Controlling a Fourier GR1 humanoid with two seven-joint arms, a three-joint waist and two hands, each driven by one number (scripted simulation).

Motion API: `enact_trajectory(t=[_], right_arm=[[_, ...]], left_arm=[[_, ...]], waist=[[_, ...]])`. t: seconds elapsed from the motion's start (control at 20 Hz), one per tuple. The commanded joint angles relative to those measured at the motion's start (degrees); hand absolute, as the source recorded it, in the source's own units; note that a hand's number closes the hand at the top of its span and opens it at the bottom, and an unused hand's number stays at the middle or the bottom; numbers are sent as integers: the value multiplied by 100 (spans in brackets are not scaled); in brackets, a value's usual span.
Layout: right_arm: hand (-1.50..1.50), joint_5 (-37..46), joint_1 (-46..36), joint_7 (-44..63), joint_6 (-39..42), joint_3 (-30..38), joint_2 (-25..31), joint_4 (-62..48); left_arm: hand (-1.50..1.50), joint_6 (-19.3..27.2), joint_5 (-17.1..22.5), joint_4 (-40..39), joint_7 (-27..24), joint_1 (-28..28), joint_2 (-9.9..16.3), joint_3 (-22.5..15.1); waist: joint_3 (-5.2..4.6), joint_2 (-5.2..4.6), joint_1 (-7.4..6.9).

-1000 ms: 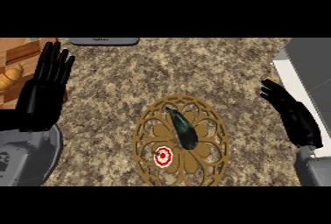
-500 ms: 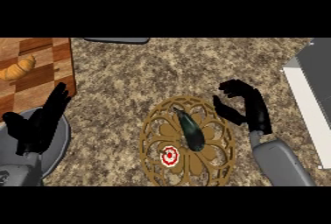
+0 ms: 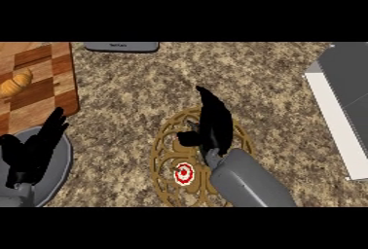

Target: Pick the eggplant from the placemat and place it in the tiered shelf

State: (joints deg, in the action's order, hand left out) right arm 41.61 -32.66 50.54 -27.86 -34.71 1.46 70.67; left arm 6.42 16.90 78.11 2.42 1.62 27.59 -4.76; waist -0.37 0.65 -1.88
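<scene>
A round brown openwork placemat (image 3: 164,154) with a red-and-white mark (image 3: 184,173) lies on the speckled counter. My right hand (image 3: 215,127) is stretched over the middle of the mat, fingers straight and pointing away, thumb out to the left. It covers the spot where the dark eggplant lay, so the eggplant is hidden under it. I cannot tell whether the hand touches it. The grey and white tiered shelf (image 3: 343,92) stands at the right edge. My left hand (image 3: 32,151) rests open at the lower left, fingers up.
A wooden cutting board (image 3: 39,92) with a croissant (image 3: 16,83) on it lies at the upper left. A flat grey object (image 3: 120,46) sits at the far edge. A grey round base (image 3: 59,165) shows under my left hand.
My right hand swung in from the right and now lies over the eggplant on the mat. The view barely shifted, but my left hand sits slightly lower and further left.
</scene>
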Motion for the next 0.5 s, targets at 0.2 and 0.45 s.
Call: enact_trajectory(t=[0.2, 0.45], right_arm=[[-150, 202, -1315, 2596, 2470, -583, -142, -285], [-150, -1003, -1473, 2571, 3985, -660, -143, -687]], left_arm=[[0, 95, -92, 116, 116, -66, -69, -73], [0, -10, -65, -2, -8, -7, -32, 5]], waist=[[16, 1, 26], [7, -54, -32]])
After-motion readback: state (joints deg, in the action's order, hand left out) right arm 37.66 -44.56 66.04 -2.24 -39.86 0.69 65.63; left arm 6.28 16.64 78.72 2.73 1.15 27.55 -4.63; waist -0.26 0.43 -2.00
